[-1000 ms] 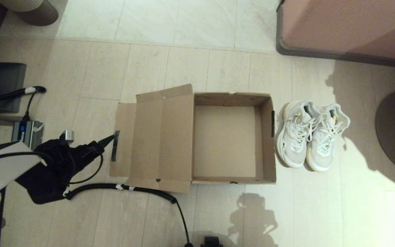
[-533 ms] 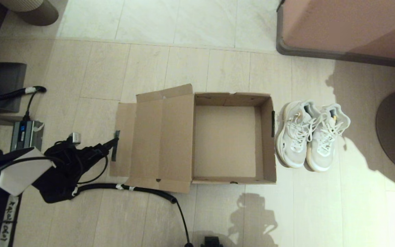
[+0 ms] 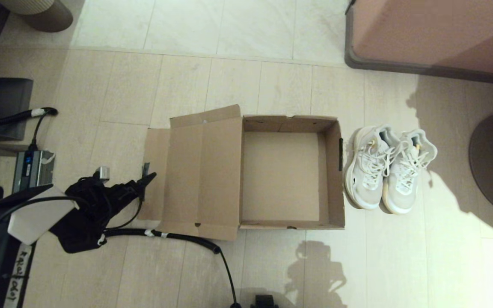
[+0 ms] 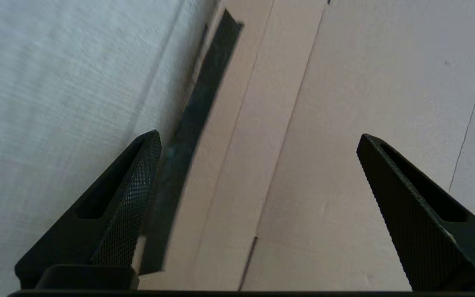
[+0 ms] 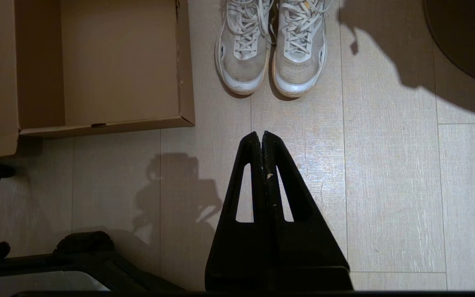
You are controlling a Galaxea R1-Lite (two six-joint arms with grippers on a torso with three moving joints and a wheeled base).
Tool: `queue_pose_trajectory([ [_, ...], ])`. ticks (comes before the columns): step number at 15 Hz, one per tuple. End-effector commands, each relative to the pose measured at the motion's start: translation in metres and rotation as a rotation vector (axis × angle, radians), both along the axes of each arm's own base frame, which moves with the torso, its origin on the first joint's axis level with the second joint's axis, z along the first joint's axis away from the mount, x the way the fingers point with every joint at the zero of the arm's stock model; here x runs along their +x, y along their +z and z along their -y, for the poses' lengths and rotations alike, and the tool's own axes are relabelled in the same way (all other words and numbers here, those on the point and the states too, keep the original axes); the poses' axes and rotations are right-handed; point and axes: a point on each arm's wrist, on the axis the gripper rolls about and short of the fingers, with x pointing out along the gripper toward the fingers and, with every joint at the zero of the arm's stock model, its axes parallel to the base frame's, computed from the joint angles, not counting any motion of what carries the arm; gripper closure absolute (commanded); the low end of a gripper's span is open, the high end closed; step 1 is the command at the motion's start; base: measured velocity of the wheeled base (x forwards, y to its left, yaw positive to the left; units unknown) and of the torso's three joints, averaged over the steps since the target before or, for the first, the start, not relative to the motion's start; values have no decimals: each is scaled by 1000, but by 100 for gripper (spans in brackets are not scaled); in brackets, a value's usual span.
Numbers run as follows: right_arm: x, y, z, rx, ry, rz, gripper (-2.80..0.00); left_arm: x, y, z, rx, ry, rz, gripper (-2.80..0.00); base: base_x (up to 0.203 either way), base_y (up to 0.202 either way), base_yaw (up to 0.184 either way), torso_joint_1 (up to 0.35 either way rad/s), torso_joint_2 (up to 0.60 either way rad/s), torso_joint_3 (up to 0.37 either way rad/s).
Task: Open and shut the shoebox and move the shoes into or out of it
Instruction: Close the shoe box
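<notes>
The shoebox [image 3: 287, 171] is seen lying open at the centre of the head view, its interior empty; its hinged lid flap [image 3: 195, 175] is folded flat on the floor toward 9 o'clock; the shoes [image 3: 385, 169] are stood side by side just beside the box's wall at 3 o'clock, on the floor [image 3: 272, 273].

The left gripper [image 3: 146, 182] is placed at the outer edge of the lid flap, at about 8 o'clock from the box; its fingers [image 4: 114, 206] are spread wide apart, 1 on either side of the flap's taped edge, with nothing clamped. The right gripper [image 5: 262, 138] is held with its fingers pressed together and empty, above bare floor at about 6 o'clock from the shoes.

The cardboard is judged light and fairly stiff, though likely to bend along its creases; the flap would best be taken at the middle of its free edge, near the black tape strip [image 4: 196, 136]. The shoes are judged light and soft in the upper, with a firmer collar or heel offering the better hold.

The straddling of the flap edge is shown only by the left wrist view; the right gripper is absent from the head view and is shown only by its own wrist camera; the whole layout is given by the head view alone.
</notes>
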Motion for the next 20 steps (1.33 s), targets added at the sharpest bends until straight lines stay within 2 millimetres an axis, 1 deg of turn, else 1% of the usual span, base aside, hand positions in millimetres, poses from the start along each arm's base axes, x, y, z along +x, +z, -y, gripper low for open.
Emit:
queue_pose_trajectory([
  [1,1,-3,0,1,0,-12,0,1,1,4,-4,-10,5,-280,0,0,0,0,0,0],
  [2,1,-3,0,1,0,-12,0,1,1,5,-3,-12,7,0,0,0,0,0,0,0],
  [8,1,-3,0,1,0,-13,0,1,0,6,-6,-8,2,0,0,0,0,0,0,0],
  [13,1,-3,0,1,0,-12,0,0,-3,2,13,6,-20,0,0,0,0,0,0,0],
  [17,1,-3,0,1,0,-12,0,-1,-2,-5,28,21,-13,0,0,0,0,0,0,0],
  [18,1,-3,0,1,0,-13,0,-1,-3,-6,28,19,-11,0,0,0,0,0,0,0],
  [19,1,-3,0,1,0,-13,0,0,-10,-6,23,12,-16,0,0,0,0,0,0,0],
  [20,1,-3,0,1,0,-13,0,1,-12,-10,25,2,-2,0,0,0,0,0,0,0],
])
